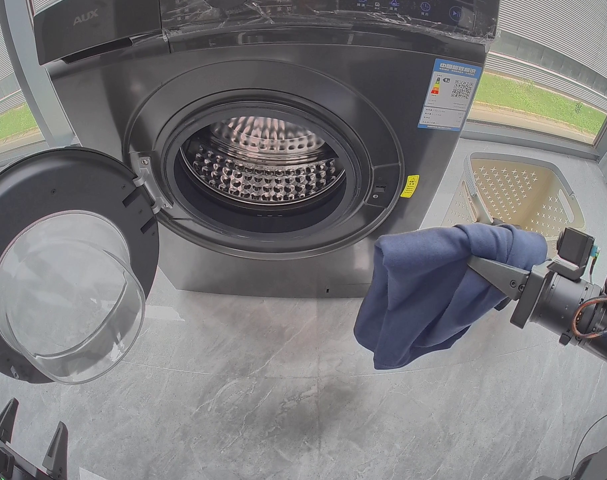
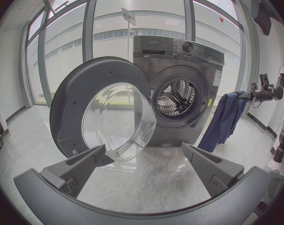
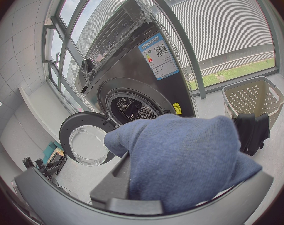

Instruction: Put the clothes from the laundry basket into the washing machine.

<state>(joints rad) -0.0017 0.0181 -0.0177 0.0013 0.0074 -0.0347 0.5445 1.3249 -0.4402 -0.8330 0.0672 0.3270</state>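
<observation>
Right gripper (image 1: pixel 482 266) pinching blue garment (image 1: pixel 423 295) near washing machine (image 1: pixel 270 68), door (image 1: pixel 57 188) swung wide; laundry basket (image 1: pixel 517 168) behind; left gripper (image 2: pixel 142 153) spread; blue label (image 1: pixel 450 95) on front panel.

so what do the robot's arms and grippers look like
Both grippers have grey, wedge-shaped fingers tapering to points. The left gripper has ribbed dark pads and small screws. The right gripper sits on a grey cylindrical wrist with a black camera box and orange cables.
</observation>
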